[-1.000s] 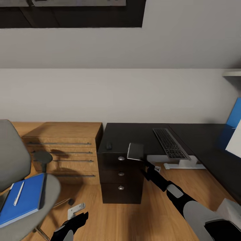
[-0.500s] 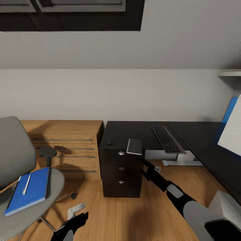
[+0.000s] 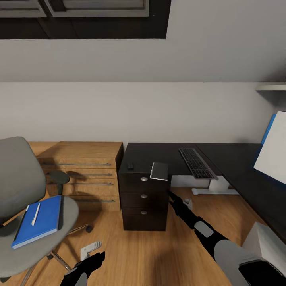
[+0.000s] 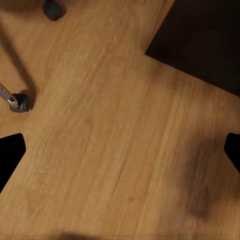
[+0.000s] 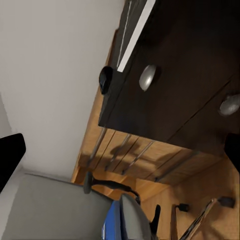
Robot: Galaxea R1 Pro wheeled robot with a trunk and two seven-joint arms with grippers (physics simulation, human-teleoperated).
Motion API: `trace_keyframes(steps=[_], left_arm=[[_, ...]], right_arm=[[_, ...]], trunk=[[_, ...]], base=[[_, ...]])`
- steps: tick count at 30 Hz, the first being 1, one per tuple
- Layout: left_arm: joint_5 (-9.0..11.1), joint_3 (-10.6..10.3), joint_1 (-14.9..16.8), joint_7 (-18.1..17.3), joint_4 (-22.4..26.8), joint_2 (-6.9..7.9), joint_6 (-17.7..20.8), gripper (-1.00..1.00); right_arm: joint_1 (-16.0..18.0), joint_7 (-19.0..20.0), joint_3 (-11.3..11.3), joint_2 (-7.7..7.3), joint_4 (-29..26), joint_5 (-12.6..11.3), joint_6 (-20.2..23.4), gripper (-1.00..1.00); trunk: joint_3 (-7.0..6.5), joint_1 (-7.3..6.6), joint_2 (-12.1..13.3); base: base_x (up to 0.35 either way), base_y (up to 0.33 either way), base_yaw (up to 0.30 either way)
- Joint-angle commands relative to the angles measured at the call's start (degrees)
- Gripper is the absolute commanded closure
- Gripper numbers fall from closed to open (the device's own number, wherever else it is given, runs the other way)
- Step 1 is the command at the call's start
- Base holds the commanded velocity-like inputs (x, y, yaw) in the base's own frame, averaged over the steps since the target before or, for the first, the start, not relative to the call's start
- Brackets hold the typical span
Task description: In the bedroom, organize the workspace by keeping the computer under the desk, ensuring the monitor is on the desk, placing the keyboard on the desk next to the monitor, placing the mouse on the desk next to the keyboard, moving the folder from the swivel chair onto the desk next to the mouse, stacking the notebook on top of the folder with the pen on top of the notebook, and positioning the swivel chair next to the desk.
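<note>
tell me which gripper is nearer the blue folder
Left. The left gripper hangs low over the floor just beside the chair holding the folder; the right arm reaches toward the desk drawers, farther off.

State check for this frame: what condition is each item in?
Folder: closed, flat on the chair seat.
Pen: lying on the folder.
Notebook: closed, overhanging the desk's front edge.
Mouse: on the desk.
Keyboard: flat on the desk.
Drawers: all three shut.
Left gripper: open over the floor.
Right gripper: open.
</note>
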State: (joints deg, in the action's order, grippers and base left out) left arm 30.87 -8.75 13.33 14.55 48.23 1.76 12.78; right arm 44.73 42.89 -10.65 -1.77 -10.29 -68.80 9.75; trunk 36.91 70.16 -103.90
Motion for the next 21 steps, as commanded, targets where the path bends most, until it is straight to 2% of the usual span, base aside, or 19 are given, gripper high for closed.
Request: trace_keyframes(steps=[1,5,6,9,10,13,14,17,21], left_arm=[[0.6,-0.3,0.0,0.5,0.1,0.06,0.1,-1.0],[0.5,-0.6,0.0,0.6,-1.1,-0.05,0.1,-1.0],[0.5,-0.8,0.0,0.6,-1.8,-0.07,0.1,-1.0],[0.5,-1.0,0.0,0.6,-2.4,-0.08,0.1,-1.0],[0.5,-1.0,0.0,0.6,-2.6,-0.1,0.2,-1.0],[0.6,-1.1,0.0,0.6,-3.3,-0.16,0.2,-1.0],[0.6,-1.1,0.0,0.6,-4.3,-0.35,0.1,-1.0],[0.5,-1.1,0.0,0.6,-7.4,-1.06,0.1,-1.0],[0.4,-1.1,0.0,0.6,-12.6,-1.64,-0.1,-1.0]], right_arm=[[0.0,-0.1,-0.3,0.19,0.7,-0.1,-1.1,-1.0],[0.0,-0.8,-0.2,1.59,4.7,3.5,-10.0,-1.0],[-0.2,-0.9,-0.2,2.72,6.8,5.5,-14.8,-1.0],[-1.4,-1.4,-0.2,4.18,9.5,8.7,-21.9,-1.0],[-2.6,-1.9,-0.3,4.64,10.2,10.8,-25.2,-1.0],[-5.0,-3.2,-0.3,5.11,10.8,14.1,-29.4,-1.0],[-6.5,-4.5,-0.4,5.3,11.0,16.4,-31.6,-1.0],[-9.0,-7.5,-0.3,5.41,11.2,20.3,-34.8,-1.0],[-11.0,-9.8,-0.3,4.98,11.3,22.6,-37.7,-1.0]], trunk=[[-0.12,-0.23,0.4],[-0.84,-1.1,2.0],[-1.02,-1.32,2.4],[-1.56,-1.98,3.6],[-1.74,-2.2,4.0],[-2.28,-2.86,5.2],[-2.46,-3.08,5.6],[-2.99,-3.74,6.8],[-3.71,-4.62,8.4]], base=[[-0.008,0.0,0.0],[-0.003,0.0,0.0],[-0.001,0.0,0.0],[0.0,0.0,0.0],[0.0,0.0,0.0],[0.0,0.0,0.0],[0.0,0.0,0.0],[0.0,0.0,0.0],[0.0,0.0,0.0]])
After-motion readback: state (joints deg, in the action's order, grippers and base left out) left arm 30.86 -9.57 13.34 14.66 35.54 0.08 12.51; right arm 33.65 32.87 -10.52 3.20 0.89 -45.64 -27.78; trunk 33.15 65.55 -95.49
